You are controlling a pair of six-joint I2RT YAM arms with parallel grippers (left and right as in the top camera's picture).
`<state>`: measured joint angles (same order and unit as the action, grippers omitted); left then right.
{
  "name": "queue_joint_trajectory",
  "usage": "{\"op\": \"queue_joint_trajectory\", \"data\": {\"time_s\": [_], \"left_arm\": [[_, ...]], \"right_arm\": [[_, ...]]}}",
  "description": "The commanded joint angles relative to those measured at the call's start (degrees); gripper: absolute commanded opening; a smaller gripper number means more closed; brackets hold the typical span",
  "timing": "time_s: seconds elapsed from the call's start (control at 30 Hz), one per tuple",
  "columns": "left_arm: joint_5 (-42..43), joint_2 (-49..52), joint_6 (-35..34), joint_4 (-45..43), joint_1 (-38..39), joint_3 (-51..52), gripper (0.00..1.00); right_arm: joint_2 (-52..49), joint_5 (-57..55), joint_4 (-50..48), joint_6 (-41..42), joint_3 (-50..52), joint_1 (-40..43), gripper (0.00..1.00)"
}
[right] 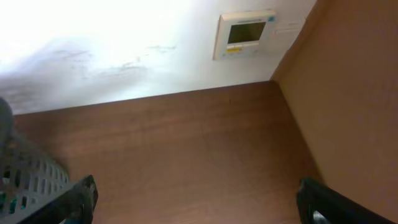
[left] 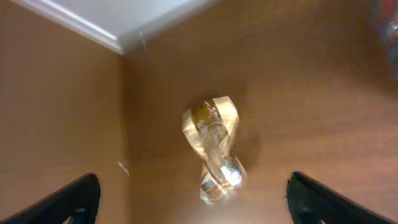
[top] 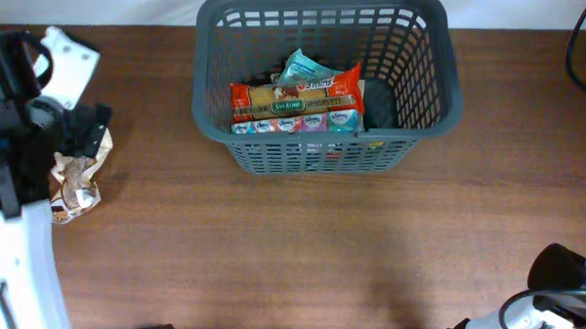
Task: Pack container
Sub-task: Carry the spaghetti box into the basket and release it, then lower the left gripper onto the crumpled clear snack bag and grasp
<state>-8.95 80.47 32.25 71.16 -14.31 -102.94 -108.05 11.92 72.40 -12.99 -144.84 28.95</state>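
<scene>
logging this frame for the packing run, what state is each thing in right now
container: upright on the table, open top, partly filled
snack packets: lying inside the container, piled together
loose packet: crumpled, on the table outside the container, not gripped
left pincer: open, above the loose packet, a finger on each side of it
right pincer: open, empty, over bare table

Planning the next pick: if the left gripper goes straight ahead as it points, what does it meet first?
Likely the crumpled gold packet on the table, centred ahead of the open left gripper; depth is unclear.
</scene>
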Motion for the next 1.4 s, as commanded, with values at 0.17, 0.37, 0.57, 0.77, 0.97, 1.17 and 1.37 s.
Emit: {"op": "queue_joint_trajectory", "data": {"time_s": [0.17, 0.37, 0.57, 0.77, 0.97, 1.17, 1.37], "left_arm": [[2.47, 17.46, -10.58, -7.72, -14.49, 16.24, 0.8], [1.2, 30.34, -12.61, -10.23, -16.9, 16.24, 0.8], [1.22, 37.2, -13.27, -15.17, -16.94, 16.24, 0.8], [1.92, 41.03, -13.4, -19.04, -16.76, 16.24, 0.8], [5.4, 45.66, -13.42, -19.93, -16.35, 16.28, 0.72], [9.09, 46.16, -13.4, -18.03, -16.11, 15.58, 0.02], [15.89, 44.5, -13.38, -3.32, -16.04, 0.46, 0.01]], "right_arm": [[-0.04, 0.31, -0.13, 0.44, 0.09, 0.24, 0.99], [-0.04, 0.31, -0.13, 0.44, 0.09, 0.24, 0.99], [-0.04, 0.31, -0.13, 0.44, 0.09, 0.24, 0.99], [-0.04, 0.31, -0.13, 0.44, 0.09, 0.24, 0.99], [-0.04, 0.31, -0.13, 0.44, 0.09, 0.24, 0.99], [-0.04, 0.31, -0.13, 0.44, 0.09, 0.24, 0.99], [-0.04, 0.31, -0.13, 0.44, 0.09, 0.24, 0.99]]}}
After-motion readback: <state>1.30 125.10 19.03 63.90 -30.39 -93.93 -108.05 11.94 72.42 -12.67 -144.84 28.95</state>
